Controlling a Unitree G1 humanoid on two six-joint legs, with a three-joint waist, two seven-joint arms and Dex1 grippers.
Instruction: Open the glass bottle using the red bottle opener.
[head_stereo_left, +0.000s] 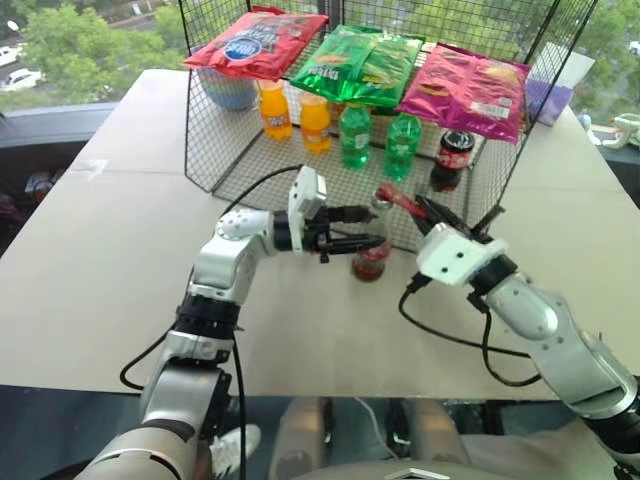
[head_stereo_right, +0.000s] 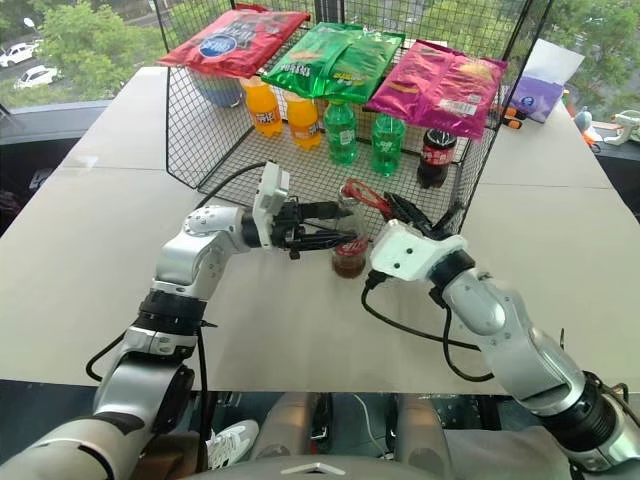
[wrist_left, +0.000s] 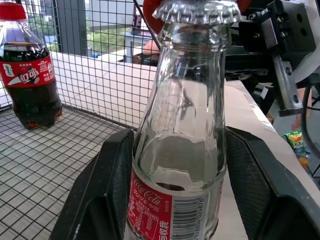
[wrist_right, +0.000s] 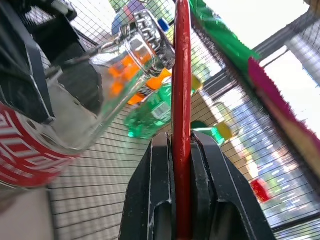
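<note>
Glass bottle (wrist_left: 180, 150), cola low inside, capped, clamped by left gripper (head_stereo_left: 350, 228); right gripper (wrist_right: 181, 175) pinches red bottle opener (wrist_right: 181, 100) against its cap.

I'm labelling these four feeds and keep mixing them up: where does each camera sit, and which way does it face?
Left eye, right eye: on the head, looking forward and down over both arms at the table, wire rack and glass bottle.
Left wrist: along the left gripper, shut on the glass bottle.
Right wrist: along the right gripper, clamping the red bottle opener beside the cap.
Shared by all: bottle and opener.
</note>
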